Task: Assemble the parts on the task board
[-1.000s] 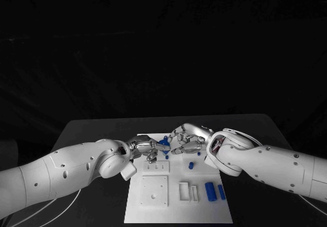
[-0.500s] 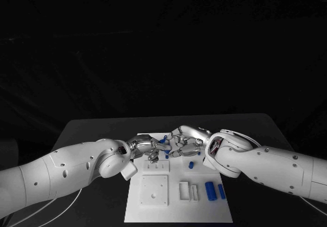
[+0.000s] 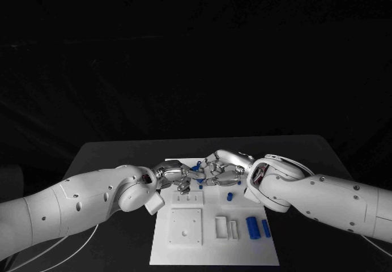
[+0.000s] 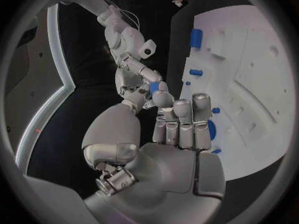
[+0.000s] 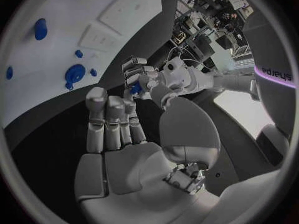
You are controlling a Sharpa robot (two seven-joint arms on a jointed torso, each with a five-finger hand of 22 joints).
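Note:
The white task board point(image 3: 245, 255) lies in the middle of the black table. Above its far end my two hands meet. My left hand point(image 3: 174, 177) pinches a small blue part point(image 3: 196, 166) that sticks up between the hands. My right hand point(image 3: 222, 169) is pressed close from the other side, its fingertips at the part. I cannot tell whether it grips the part. The left wrist view shows the blue part point(image 4: 154, 87) between my left hand point(image 4: 168, 149) and the right hand point(image 4: 134, 77). In the right wrist view the part point(image 5: 135, 88) sits under the left hand's point(image 5: 146, 77) curled fingers, at the tip of my right hand point(image 5: 131, 149).
Two blue cylinders point(image 3: 252, 229) point(image 3: 265, 228) lie on the board's near right. A small blue peg point(image 3: 229, 197) stands mid-board. White blocks point(image 3: 220, 226) and a square white plate point(image 3: 185, 226) sit nearer me. Bare black table point(image 3: 106, 156) flanks the board.
My right hand has barely moved and was already at the blue part. The left hand has hardly moved.

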